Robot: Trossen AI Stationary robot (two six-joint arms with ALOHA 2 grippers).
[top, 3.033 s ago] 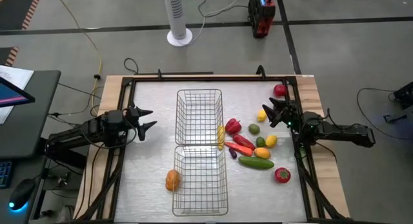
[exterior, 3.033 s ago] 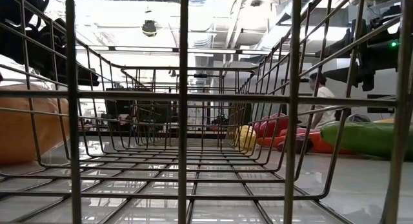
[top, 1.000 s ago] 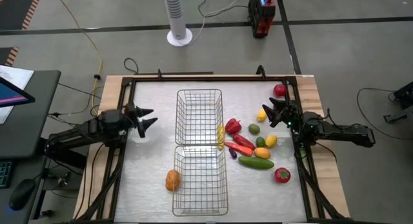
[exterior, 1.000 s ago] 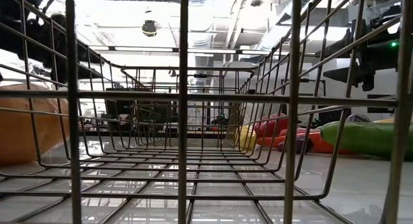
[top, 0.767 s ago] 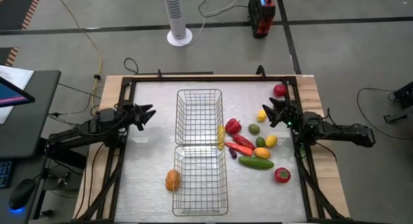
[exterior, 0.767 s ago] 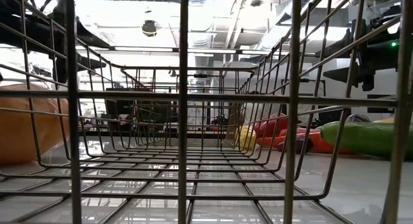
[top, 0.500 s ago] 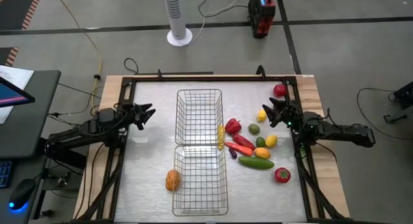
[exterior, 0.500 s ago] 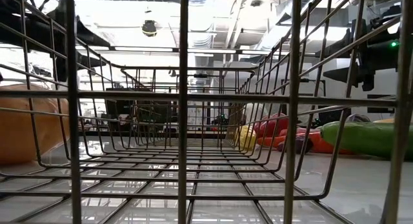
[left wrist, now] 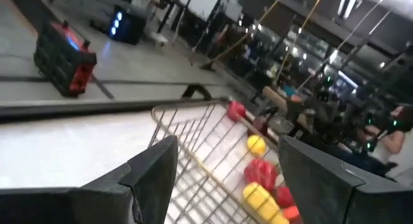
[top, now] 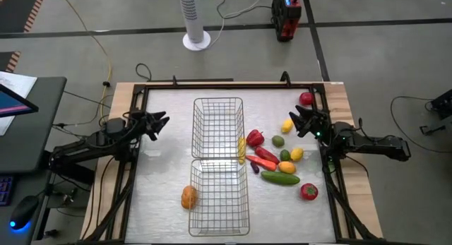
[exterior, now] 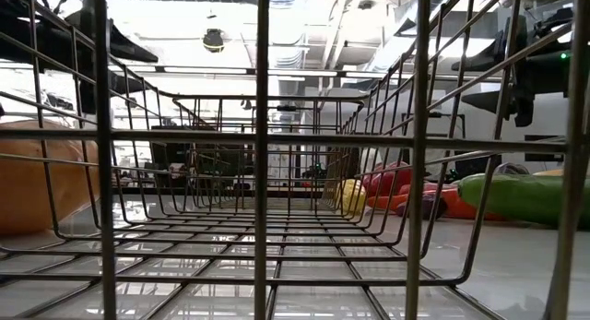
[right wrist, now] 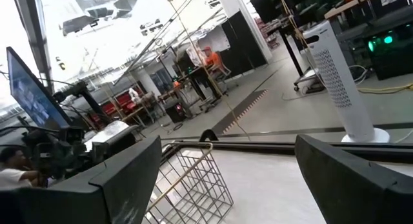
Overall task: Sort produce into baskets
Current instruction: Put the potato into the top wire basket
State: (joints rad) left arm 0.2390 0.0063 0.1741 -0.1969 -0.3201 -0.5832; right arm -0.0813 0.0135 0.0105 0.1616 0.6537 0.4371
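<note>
Right hand (top: 292, 121), dark two-finger type: open, empty, right of frame centre in the high view; I log no clear shift there since half a second ago, a yellow toy lemon (top: 287, 126) still visible beside it. Left hand (top: 158, 123), same type: open, empty, left of the baskets, rising slightly over that interval. No grasp begun, by my reading.

Two silver wire-mesh baskets (top: 218, 118), end to end, centre of desk (top: 169, 167); both look empty. Produce cluster right of them: red pepper (top: 255, 138), green cucumber (top: 280, 178). Orange piece (top: 188, 196) lies left of the lower basket.

Low view alone shows hands raised clear of the desk; left wrist view shows open fingers (left wrist: 148, 169).
</note>
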